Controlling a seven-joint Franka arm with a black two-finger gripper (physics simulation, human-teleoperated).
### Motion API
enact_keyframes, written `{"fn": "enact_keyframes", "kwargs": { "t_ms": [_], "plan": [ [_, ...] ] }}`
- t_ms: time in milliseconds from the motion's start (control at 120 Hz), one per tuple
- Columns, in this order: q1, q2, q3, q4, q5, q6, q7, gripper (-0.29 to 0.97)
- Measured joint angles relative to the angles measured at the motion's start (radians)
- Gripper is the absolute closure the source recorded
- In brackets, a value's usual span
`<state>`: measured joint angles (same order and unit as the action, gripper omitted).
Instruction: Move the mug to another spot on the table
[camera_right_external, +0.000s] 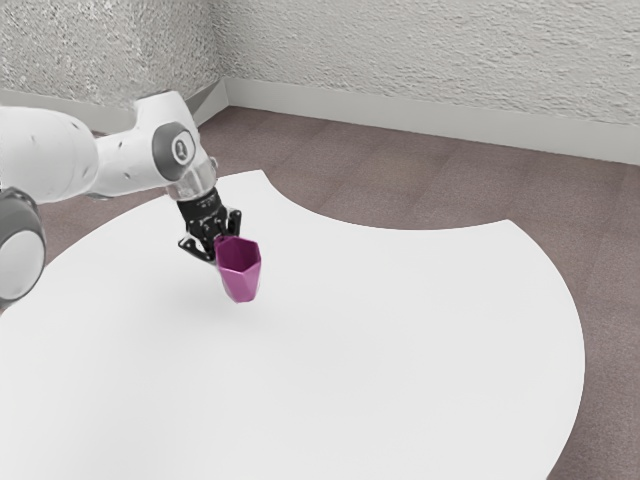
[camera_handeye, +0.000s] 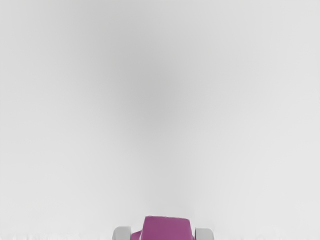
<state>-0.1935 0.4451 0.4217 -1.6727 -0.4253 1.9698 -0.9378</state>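
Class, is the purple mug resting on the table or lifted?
Lifted, it seems: the hand grips the mug, whose shadow lies apart.

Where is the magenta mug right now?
In the exterior view the mug hangs left of centre, gripped at its rim by the pincer, tilted and seemingly lifted just above the white table.

tool (camera_right_external: 222, 241): clamped on mug (camera_right_external: 241, 268) rim | mug: magenta, tilted, held above white table (camera_right_external: 400, 350)
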Motion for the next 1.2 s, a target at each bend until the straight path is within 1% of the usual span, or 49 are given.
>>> {"fn": "enact_keyframes", "kwargs": {
  "t_ms": [75,158,275,425,508,600,683,800,958,1200],
  "plan": [
    [-0.008,-0.001,-0.043,-0.002,0.016,-0.003,0.009,0.72],
    [-0.020,0.000,-0.068,-0.014,0.025,-0.011,0.034,0.73],
    [-0.042,-0.040,-0.078,-0.082,0.032,-0.046,0.079,0.74],
    [-0.047,-0.086,-0.080,-0.129,0.035,-0.137,0.152,0.73],
    [-0.046,-0.087,-0.078,-0.133,0.021,-0.191,0.208,0.73],
    [-0.045,-0.054,-0.073,-0.134,-0.010,-0.226,0.275,0.72],
    [-0.045,-0.018,-0.073,-0.134,-0.037,-0.227,0.333,0.73],
    [-0.045,0.013,-0.072,-0.134,-0.054,-0.221,0.403,0.73],
    [-0.045,0.044,-0.074,-0.134,-0.061,-0.206,0.479,0.74],
    [-0.046,0.065,-0.076,-0.134,-0.058,-0.170,0.562,0.71]
  ]
}}
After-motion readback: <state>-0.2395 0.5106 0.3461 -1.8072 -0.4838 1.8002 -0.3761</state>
